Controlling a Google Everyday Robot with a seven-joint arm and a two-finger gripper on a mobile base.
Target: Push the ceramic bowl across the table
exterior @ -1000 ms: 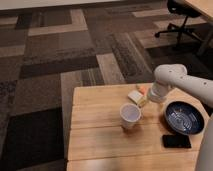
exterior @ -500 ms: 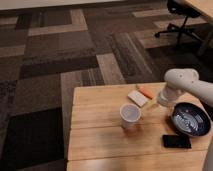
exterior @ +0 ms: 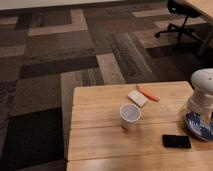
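The bowl (exterior: pixel 199 126) sits at the bench's (exterior: pixel 100 147) right side, partly cut off by the picture's edge. The gripper (exterior: pixel 205 116) hangs below the white arm (exterior: pixel 202 94), at or inside the bowl's near rim; whether it is wide or narrow, I cannot tell.

To push well, I judge it should stay low against the rim and press level and slowly, so the glossy bowl slides and does not tip.

1 phone (exterior: pixel 176 141) lies just beside the bowl and could be struck. The cup (exterior: pixel 130 115), carrot (exterior: pixel 148 93) and pale block (exterior: pixel 136 98) stand leftward in a push's path.
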